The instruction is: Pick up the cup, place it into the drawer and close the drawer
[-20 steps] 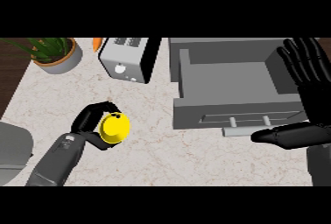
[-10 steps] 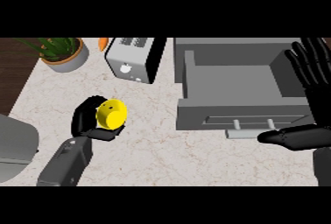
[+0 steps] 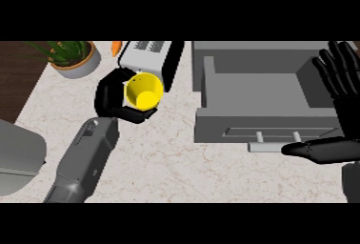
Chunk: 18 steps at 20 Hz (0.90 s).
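Desk (image 3: pixel 175 162) is pale marble, everything sits on it. Drawer (image 3: pixel 271 97) is the biggest item, grey, pulled out, cavity looks empty with nothing in it that I can see; handle bar (image 3: pixel 277 147) faces the robot, so a push on the front should close it later. Grey rounded object (image 3: pixel 17 157) at the left edge, can't tell what it is. Toaster (image 3: pixel 147 55) stands at the back, just left of the drawer; potted plant (image 3: pixel 70 57) in the far left corner, small orange thing (image 3: pixel 116 46) beside it, too small to identify. Left hand (image 3: pixel 116 100) has its fingers clamped round the yellow cup (image 3: pixel 143 90), cup tipped so the mouth faces the camera, nothing inside it. Cup is off the desk, in front of the toaster, left of the drawer and not yet over it; my read is mid-carry, needs to go right over the drawer wall before release. Right hand (image 3: pixel 337 81) rests at the right edge by the drawer, fingers straight and apart, thumb near the handle, holding nothing.
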Tool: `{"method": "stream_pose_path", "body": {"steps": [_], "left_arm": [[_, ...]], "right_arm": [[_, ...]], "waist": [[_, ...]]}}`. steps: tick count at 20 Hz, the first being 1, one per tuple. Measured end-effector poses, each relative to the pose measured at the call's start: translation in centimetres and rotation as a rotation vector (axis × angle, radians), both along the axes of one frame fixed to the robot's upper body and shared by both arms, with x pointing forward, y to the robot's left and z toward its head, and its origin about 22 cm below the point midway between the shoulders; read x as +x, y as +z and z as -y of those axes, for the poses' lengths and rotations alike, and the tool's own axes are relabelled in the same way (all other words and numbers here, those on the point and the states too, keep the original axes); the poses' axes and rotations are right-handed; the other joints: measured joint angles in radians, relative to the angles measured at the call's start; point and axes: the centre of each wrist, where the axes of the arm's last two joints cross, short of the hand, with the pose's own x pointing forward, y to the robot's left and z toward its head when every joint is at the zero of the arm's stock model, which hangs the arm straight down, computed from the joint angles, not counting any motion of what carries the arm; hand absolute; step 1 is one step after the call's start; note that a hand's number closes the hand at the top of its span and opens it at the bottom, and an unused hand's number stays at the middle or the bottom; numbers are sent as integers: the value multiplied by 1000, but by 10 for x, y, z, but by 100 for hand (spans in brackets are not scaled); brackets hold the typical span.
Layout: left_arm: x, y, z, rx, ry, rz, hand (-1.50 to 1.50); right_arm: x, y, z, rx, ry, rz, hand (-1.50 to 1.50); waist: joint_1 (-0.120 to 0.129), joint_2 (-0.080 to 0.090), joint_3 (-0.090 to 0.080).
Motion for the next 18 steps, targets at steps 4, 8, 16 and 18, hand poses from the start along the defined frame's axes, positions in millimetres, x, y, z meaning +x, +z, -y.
{"method": "stream_pose_path", "body": {"steps": [4,8,16,18], "left_arm": [[19,51,36,26,-53,20,150],[26,100,67,58,-77,29,150],[41,177,130,144,-60,-17,150],[43,188,144,172,-46,-56,150]], "right_arm": [[-3,-3,-2,-3,-5,-6,-150],[-1,-1,-3,0,-3,-3,-150],[1,-11,4,-2,-5,7,-150],[1,-8,2,1,3,11,-150]], "waist": [[0,-1,0],[0,-1,0],[-26,7,0],[-35,8,0]]}}
